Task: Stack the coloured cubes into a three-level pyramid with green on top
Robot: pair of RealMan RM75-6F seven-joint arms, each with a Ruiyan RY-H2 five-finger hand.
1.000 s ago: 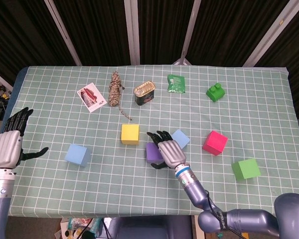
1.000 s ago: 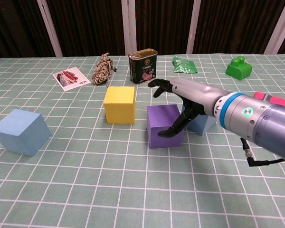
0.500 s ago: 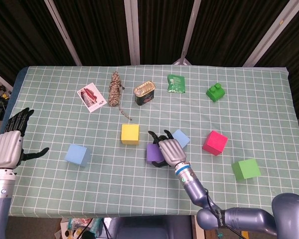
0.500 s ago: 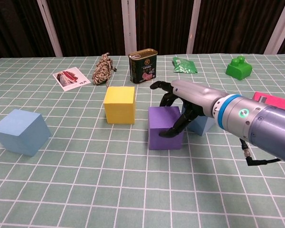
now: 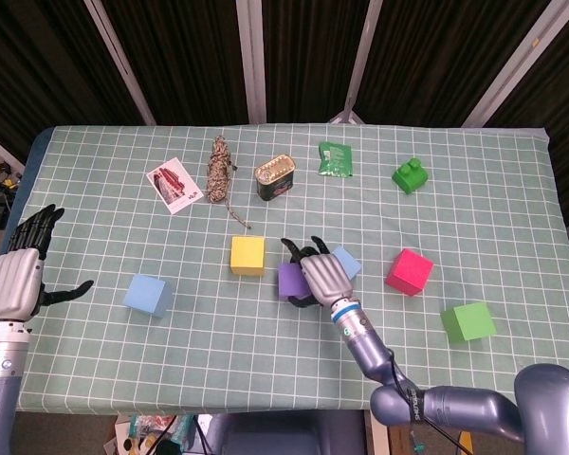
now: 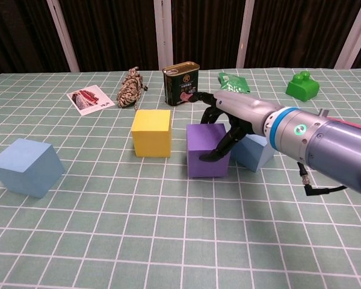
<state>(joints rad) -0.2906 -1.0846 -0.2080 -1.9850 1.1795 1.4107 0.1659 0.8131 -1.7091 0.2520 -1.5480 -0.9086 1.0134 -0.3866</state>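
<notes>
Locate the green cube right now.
The green cube sits alone at the table's right front in the head view, just right of and nearer than the pink cube; the chest view doesn't show it.

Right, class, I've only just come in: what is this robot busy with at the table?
The robot's right hand is draped over the purple cube, thumb on its near side and fingers behind its far side, the cube on the checked tablecloth. The yellow cube sits just to its left, a small light blue cube on its other side. The left hand waits open at the table's edge. Nothing is stacked yet: the pink cube, green cube and larger blue cube lie apart.
</notes>
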